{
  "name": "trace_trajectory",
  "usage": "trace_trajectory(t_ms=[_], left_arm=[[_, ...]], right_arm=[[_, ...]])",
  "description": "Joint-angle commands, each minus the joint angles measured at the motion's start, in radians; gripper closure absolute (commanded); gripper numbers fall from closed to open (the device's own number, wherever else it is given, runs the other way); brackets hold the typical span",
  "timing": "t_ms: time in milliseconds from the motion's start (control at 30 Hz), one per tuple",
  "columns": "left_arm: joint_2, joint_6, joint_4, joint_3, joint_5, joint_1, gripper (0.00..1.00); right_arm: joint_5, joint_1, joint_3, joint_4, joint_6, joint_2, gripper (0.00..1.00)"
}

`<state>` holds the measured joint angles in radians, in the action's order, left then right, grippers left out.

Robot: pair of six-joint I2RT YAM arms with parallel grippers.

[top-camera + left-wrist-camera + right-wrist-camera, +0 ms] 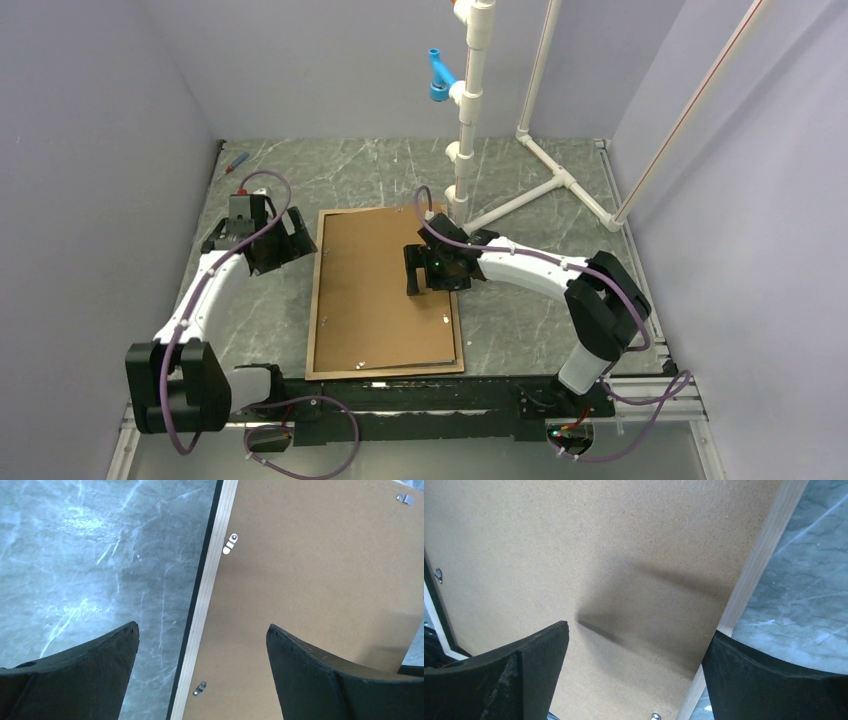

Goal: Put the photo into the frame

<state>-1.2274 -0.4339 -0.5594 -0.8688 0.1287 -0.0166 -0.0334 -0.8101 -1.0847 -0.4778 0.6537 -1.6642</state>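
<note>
Brown backing board point(370, 290) lies on the frame point(200, 605); left tool point(202, 630), right tool point(639, 630) point down, wide open, empty.

The left gripper point(202, 630) points down with its two black fingers point(90, 675) spread wide and nothing between them. Below the gap, the light wooden rail of the frame point(207, 595) runs at a slant from top to bottom, dark along its outer edge. To the rail's left lies the grey marbled table point(90, 560). To its right, the brown backing board point(320, 565) fills the frame. A metal turn clip point(230, 543) sits at the rail, a second clip point(199, 688) sits lower down, and a small hanger plate point(406, 499) is at the top right corner.
</note>
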Motion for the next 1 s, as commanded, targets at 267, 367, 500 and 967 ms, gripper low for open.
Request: trace_trajectory(t_ms=[267,367,500,967], left_arm=[[0.166,0.017,-0.132,-0.01,-0.022,0.081,0.01],[0.173,0.014,-0.136,0.005,-0.018,0.098,0.01],[0.184,0.004,-0.137,0.031,-0.019,0.112,0.01],[0.18,-0.03,-0.128,0.079,-0.048,0.192,0.0]], right_arm=[[0.148,-0.057,-0.134,-0.101,-0.044,-0.045,0.0],[0.15,-0.063,-0.164,-0.122,-0.049,-0.086,0.0],[0.185,-0.071,-0.191,-0.172,-0.048,-0.105,0.0],[0.211,-0.077,-0.2,-0.216,-0.033,-0.036,0.0]])
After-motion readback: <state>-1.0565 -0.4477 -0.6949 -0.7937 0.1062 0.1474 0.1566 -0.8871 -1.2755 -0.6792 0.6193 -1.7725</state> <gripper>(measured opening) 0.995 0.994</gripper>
